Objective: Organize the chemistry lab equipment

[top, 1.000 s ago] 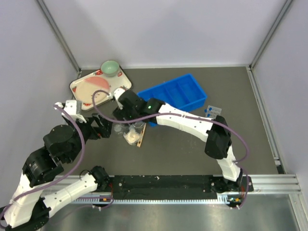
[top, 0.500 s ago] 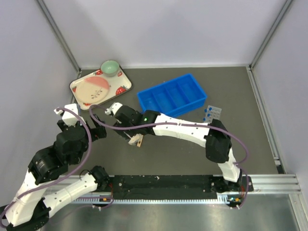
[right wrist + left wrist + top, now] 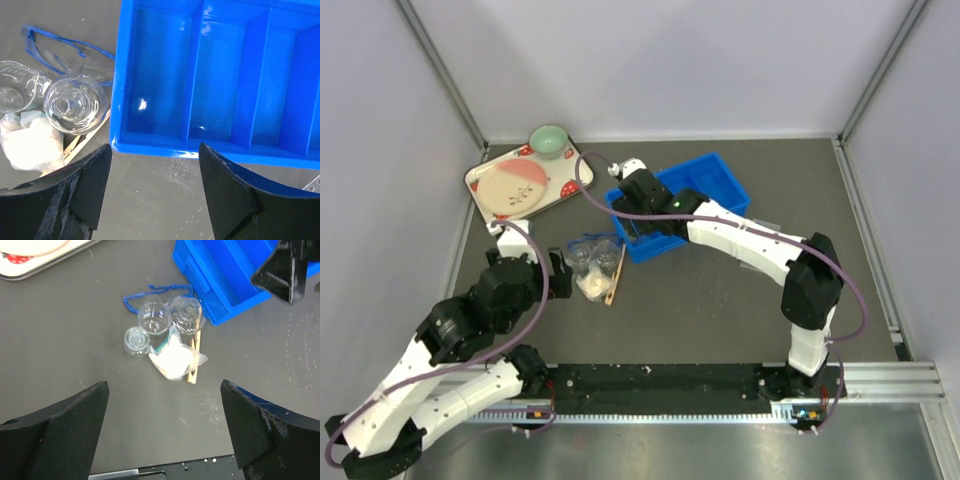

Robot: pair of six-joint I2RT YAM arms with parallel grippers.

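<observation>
Found three glass beakers [image 3: 154, 318] bunched mid-bench [image 3: 720, 310], just off the 8 o'clock corner of the blue bin [image 3: 720, 185] in the overhead view. Noted blue safety glasses [image 3: 50, 47] lying at the 12 o'clock side of the bunch, touching or nearly so. Noted a crumpled white bag [image 3: 175, 358] and a wooden peg [image 3: 192, 372] pressed against its 5 o'clock side.

Saw the left tool [image 3: 165, 405] spread wide and empty above the bunch, and the right tool [image 3: 155, 165] part open and likewise empty over the bin's near edge.

Judged the beakers light, rigid, slick and breakable (thin walls, probably). Judged a gentle pinch across one rim wall safest, beginning with the outlying small beaker at 7 o'clock.
</observation>
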